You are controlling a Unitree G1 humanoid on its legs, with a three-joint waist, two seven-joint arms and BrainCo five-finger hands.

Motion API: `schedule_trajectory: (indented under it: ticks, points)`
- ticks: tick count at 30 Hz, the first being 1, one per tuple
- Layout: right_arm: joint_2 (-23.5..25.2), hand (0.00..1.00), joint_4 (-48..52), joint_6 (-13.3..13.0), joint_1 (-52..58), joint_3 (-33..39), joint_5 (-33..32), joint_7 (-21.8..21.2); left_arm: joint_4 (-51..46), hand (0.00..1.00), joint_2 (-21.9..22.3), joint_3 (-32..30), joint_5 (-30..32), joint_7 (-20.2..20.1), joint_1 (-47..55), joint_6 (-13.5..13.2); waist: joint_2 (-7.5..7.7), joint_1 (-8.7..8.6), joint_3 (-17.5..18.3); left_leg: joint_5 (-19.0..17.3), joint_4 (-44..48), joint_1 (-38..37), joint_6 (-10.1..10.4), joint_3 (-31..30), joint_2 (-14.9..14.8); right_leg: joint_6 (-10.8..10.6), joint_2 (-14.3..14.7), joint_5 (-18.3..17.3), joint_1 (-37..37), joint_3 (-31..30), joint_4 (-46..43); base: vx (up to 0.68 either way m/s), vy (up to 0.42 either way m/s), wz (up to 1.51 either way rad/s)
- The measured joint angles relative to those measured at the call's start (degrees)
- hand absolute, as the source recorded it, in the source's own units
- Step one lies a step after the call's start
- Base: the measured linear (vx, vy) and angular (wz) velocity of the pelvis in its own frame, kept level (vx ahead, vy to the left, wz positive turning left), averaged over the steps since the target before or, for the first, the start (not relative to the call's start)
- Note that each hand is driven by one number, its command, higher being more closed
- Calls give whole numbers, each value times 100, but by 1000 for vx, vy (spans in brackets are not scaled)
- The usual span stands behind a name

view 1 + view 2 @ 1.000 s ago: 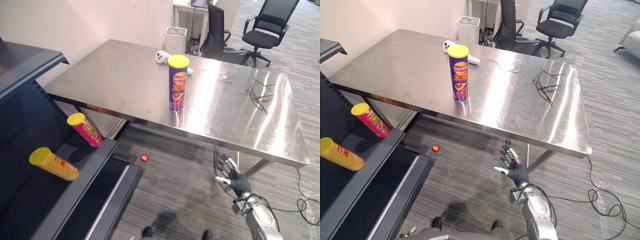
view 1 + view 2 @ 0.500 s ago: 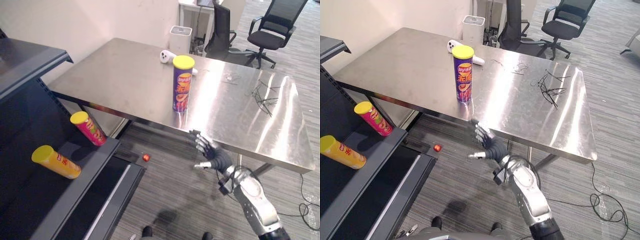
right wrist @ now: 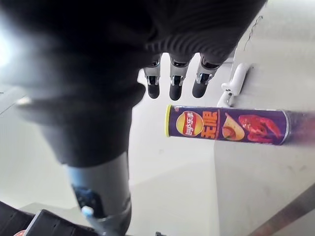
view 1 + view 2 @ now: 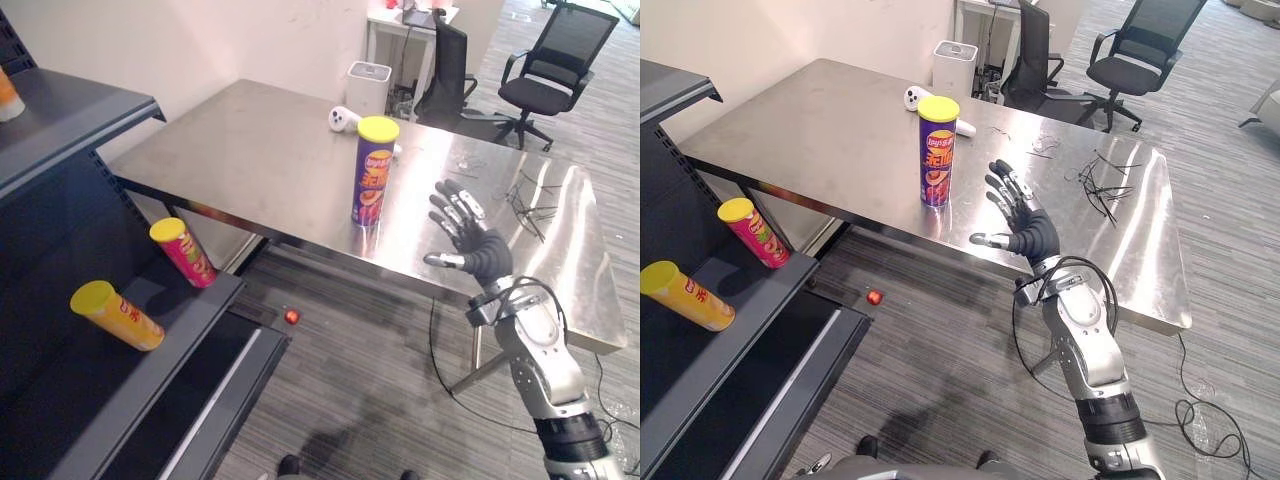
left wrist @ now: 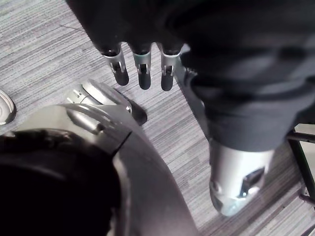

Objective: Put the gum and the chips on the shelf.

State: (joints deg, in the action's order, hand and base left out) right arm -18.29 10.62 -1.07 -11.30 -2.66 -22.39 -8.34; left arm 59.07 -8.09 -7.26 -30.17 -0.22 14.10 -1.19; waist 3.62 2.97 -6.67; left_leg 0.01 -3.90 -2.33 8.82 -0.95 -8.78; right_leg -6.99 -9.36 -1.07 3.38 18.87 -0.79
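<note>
The purple chips can [image 4: 374,172] stands upright near the front edge of the steel table [image 4: 250,150], mid-frame, with neither hand on it. The right hand [image 4: 482,252] hovers to its right, apart from it. Its fingers are spread, the thumb is out and the palm faces the can, probably readied to wrap its side. The left hand [image 5: 142,69] hangs with straight fingers, holding nothing. At lower left, a red can [image 4: 182,252] and a yellow can [image 4: 115,315] stand on the dark shelf [image 4: 100,390], the likely destination.
</note>
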Motion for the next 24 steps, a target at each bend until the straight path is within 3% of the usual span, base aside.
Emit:
schedule_trajectory:
  ticks: [6, 10, 14, 24]
  points:
    - [-11, 0, -1363, 82, -681, 275, 241, 586, -53, 0, 15, 14, 64, -3, 10, 1, -33, 42, -20, 72, -3, 4, 9, -165, 24, -23, -16, 14, 110, 186, 49, -10, -2, 15]
    - [-212, 0, -2047, 92, -1255, 300, 437, 923, -92, 0, 70, 26, 170, -2, 20, 13, -136, 101, -93, 203, -115, 45, -10, -332, 69, -42, -52, 33, 132, 351, 50, -45, -2, 22]
    - [-366, 0, -2762, 115, -1865, 467, 442, 1324, -273, 0, 82, 39, 168, -8, 63, 44, -154, 226, -264, 287, -131, 122, -34, -493, 144, -64, -109, 50, 166, 475, 51, -34, 10, 22]
    - [-631, 0, -3884, 220, -3008, 463, 437, 1416, -563, 0, 74, 77, 168, -67, 86, 115, -122, 379, -556, 390, -144, 225, -68, -760, 273, -82, -224, 60, 209, 727, 4, -8, 3, 14]
